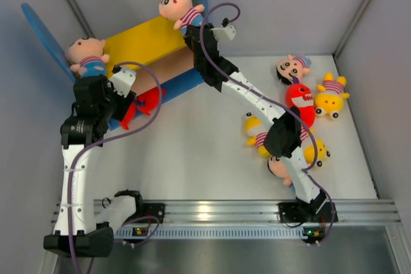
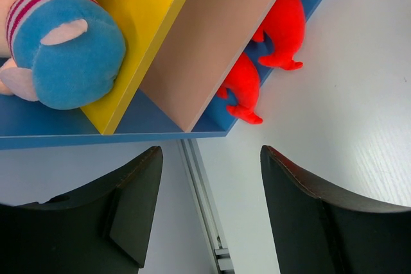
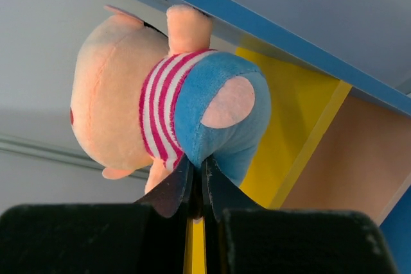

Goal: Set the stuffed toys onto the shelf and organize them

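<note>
White table carries the shelf at upper left, one doll on its yellow board, two red toys below; left gripper gapes wide, empty; right gripper pinches a second doll by its blue bottom at upper centre; loose toys lie right.

Your left arm rises at the left, left gripper spread wide; your right arm stretches far and left, right gripper seemingly pinched tight.
</note>
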Available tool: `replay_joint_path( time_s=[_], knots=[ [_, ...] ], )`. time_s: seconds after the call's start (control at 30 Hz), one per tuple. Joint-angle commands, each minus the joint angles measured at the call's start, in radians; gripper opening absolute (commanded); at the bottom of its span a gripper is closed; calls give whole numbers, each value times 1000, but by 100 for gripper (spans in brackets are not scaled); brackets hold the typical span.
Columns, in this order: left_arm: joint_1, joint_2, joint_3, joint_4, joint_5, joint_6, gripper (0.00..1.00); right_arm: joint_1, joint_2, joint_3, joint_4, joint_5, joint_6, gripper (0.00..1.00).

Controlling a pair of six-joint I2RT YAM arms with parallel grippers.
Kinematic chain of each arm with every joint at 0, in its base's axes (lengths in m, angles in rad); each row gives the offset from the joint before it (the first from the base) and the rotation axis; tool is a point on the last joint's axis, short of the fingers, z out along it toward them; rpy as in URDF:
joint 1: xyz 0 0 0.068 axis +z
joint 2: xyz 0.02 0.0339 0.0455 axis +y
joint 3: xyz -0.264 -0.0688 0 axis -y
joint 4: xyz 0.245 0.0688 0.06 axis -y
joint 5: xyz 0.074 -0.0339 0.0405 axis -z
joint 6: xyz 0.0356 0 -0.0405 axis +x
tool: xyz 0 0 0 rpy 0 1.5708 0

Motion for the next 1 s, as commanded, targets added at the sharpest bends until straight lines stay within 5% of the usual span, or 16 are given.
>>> replay_joint_path(
  time_s=[0.0,0.2,0.3,0.33,0.43,0.77,0.87,0.97],
  knots=[
    [-4,-16,3,16,-15,8,69,-6,63,84,58,27,27,0],
    [-5,-15,6,14,-15,-2,69,-18,104,114,72,-6,49,0],
    [-4,-9,9,14,-18,-4,69,-19,101,112,70,-1,44,16],
    [-5,-9,9,14,-19,-4,69,-21,94,109,72,-6,32,32],
    [-4,-7,10,14,-24,-7,69,-21,52,77,93,-39,1,50],
    [-4,-4,15,16,-30,-38,70,-21,-233,-239,300,-133,-166,62],
    [-5,-15,1,13,-38,-54,70,-27,-383,-380,316,-243,-340,71],
    [-5,-39,-48,11,-24,-62,71,-160,-543,-537,242,-468,-378,73]
  ],
)
